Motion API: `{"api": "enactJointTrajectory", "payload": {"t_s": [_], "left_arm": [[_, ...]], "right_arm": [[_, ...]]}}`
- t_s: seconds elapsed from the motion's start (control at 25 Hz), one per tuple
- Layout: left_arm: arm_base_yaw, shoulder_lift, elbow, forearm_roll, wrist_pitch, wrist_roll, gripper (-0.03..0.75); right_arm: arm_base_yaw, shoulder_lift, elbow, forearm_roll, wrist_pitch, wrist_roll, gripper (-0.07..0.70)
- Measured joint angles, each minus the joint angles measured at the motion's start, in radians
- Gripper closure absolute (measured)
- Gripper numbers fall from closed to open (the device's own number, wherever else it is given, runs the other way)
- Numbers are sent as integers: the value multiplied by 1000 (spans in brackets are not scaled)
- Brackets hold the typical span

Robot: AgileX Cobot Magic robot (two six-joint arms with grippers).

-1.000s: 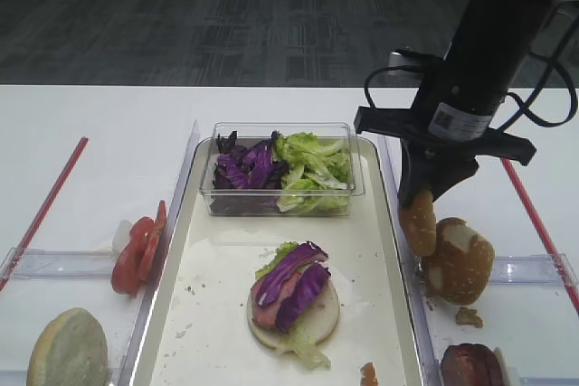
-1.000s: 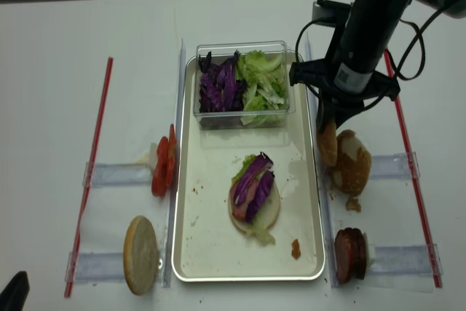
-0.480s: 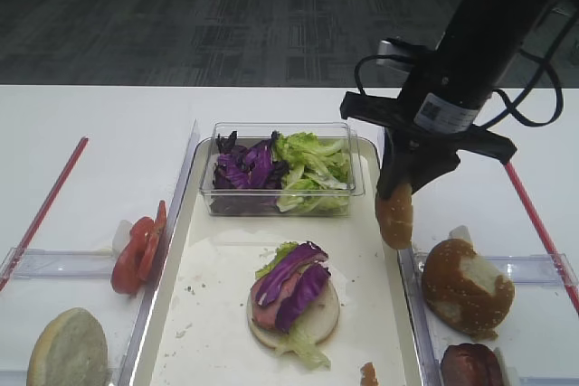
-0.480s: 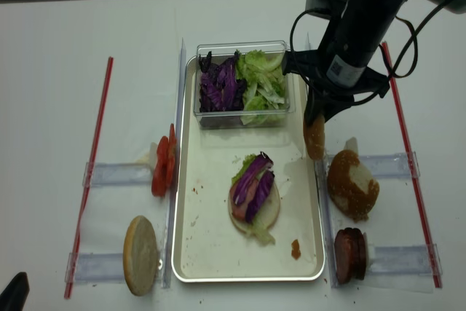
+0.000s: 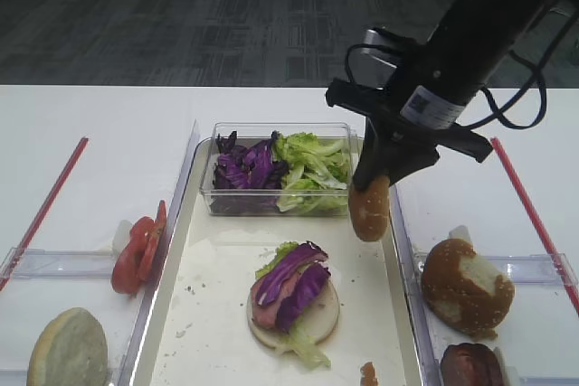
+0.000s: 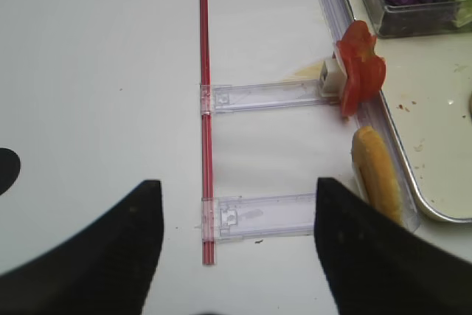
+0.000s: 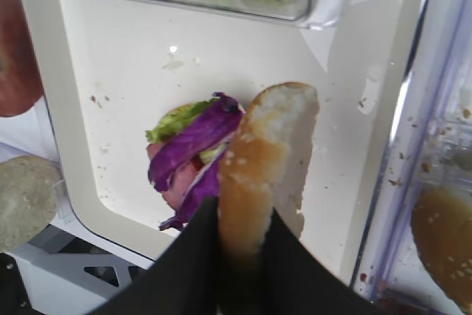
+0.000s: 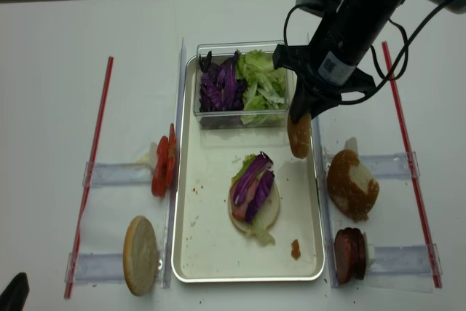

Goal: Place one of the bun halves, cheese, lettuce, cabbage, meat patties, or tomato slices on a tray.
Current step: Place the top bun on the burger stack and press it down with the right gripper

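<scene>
Bun top (image 5: 369,208), seeded and golden-brown, hangs on edge in the right claw (image 5: 374,189), pinched between its black fingers (image 7: 193,257) above the tray's (image 5: 395,288) right side. Below and left sits a stacked bun half with cabbage (image 5: 291,279). Left claw is out of sight.

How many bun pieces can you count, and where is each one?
4: one held edge-up in the right tool over the tray, one under the stack, one pale half left, one seeded bun right.
</scene>
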Motion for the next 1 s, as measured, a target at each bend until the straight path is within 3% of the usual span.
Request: {"api": "enactJointTrajectory", "payload": {"t_s": [0.28,0.44,0.76,1.0], "left_arm": [[0,0,0,0,0,0,293],[0,0,0,0,0,0,293],[0,0,0,0,0,0,293],[0,0,0,0,0,0,293]], "right_arm": [[0,-91,105,94,-99,-98,499],[0,-140,200,222,-147,-212,499],[0,-162,360,574,-180,-518,499],[0,-164,459,761,-179,-732,500]]}}
